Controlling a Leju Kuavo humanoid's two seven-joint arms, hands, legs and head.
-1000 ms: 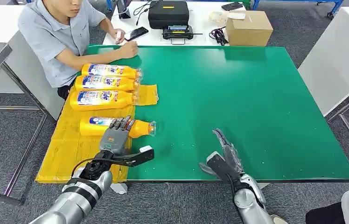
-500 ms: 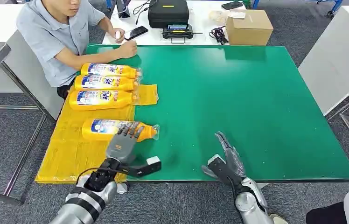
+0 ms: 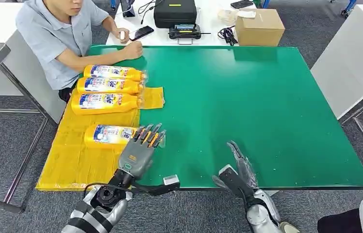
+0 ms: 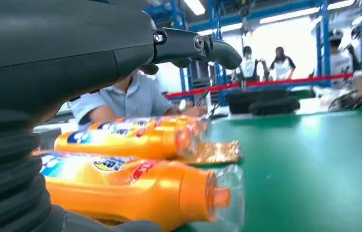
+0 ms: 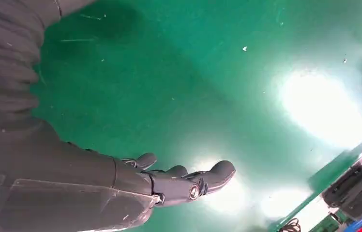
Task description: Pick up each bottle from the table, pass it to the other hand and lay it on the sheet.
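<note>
The tabletop (image 3: 267, 107) wears a smooth green covering, matt from above yet throwing back bright patches of lamp light at close range. The yellow sheet (image 3: 73, 155) looks like thin plastic film, crinkled and faintly shiny. The bottles (image 3: 107, 86) are glossy orange-yellow plastic with printed labels, and the nearest bottle (image 4: 135, 188) has clear, glassy plastic over its cap. The left hand (image 3: 138, 153) has a matt grey plastic back and dark fingers (image 3: 151, 133), with a ribbed, rubbery cover at the wrist. The right hand (image 3: 238, 170) is dark and semi-gloss. The cardboard box (image 3: 259, 26) is plain brown and dull. The floor (image 3: 5, 141) is rough grey carpet.
</note>
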